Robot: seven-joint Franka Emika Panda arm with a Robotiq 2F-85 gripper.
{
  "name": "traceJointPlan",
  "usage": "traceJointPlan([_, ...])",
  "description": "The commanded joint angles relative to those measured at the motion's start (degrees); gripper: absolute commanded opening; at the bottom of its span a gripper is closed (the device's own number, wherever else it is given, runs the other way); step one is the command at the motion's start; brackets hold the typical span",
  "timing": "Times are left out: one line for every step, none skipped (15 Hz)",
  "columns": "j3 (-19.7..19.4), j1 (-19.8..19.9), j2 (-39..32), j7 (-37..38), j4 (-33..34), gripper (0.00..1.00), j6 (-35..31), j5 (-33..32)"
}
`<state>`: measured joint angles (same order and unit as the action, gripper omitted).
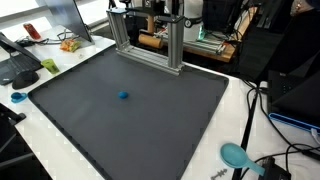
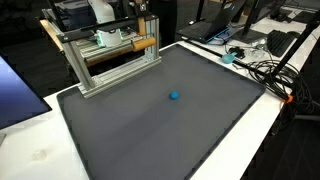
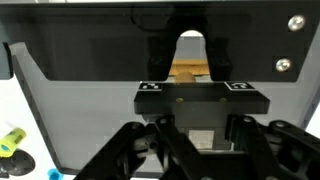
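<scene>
Wrist view: your gripper comes in from the bottom edge. Its dark finger links stand apart, one on each side of centre, and something is most likely pinched between them. I read the hand as partly closed.

Just ahead of the links a black crossbar with two small white marks runs level across the view. Whether it touches the fingers cannot be told.

Behind the bar is a dark panel with an arched slot. A wooden block shows through the slot.

At the left edge of that view a yellow-green object lies on the white surface. It looks like a small cup.

Both exterior views: the aluminium frame stands upright at one edge of the dark mat. Your gripper holds the wooden block near the frame's top. Your gripper can be made out at the top of the frame from these cameras.

Further out a small blue ball sits alone on the mat, well apart from the frame, with nothing touching it.

Past the mat, on the white table, a teal scoop lies off one corner, beside black cables.
</scene>
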<state>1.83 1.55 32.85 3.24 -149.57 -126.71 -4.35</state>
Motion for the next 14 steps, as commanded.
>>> traceJointPlan([-0.14,0.24,-6.43,0.12,7.51,0.22,-1.69,-0.36])
traceJointPlan([-0.30,0.12,-8.68,-0.16,9.87,0.22,-2.10,-0.16])
traceJointPlan([-0.37,0.16,-10.87,-0.14,12.11,0.22,-2.60,-0.14])
traceJointPlan([-0.57,0.03,-13.39,-0.41,14.63,0.22,-3.09,0.15])
traceJointPlan([-0.67,-0.02,-15.65,-0.46,16.92,0.22,-3.49,0.29])
traceJointPlan([-0.71,-0.13,-18.41,-0.75,19.39,0.22,-4.04,0.25])
traceJointPlan([-0.59,-0.01,-20.82,-0.32,21.58,0.22,-4.70,-0.07])
traceJointPlan([-0.54,-0.02,-23.43,-0.22,23.69,0.22,-5.19,-0.34])
traceJointPlan([-0.76,-0.27,-26.11,-0.54,25.78,0.22,-6.05,0.37])
traceJointPlan([-0.85,-0.42,-28.48,-1.00,27.54,0.22,-6.42,0.60])
traceJointPlan([-0.88,-0.37,-31.10,-1.06,29.19,0.22,-6.71,0.37])
traceJointPlan([-1.15,-0.49,-33.57,-2.22,30.18,0.22,-6.33,1.54])
traceJointPlan([-0.82,-0.49,-28.54,-0.42,25.83,0.47,-6.45,0.09])
traceJointPlan([-0.93,-0.53,-30.91,-0.67,27.15,0.47,-6.47,0.17])
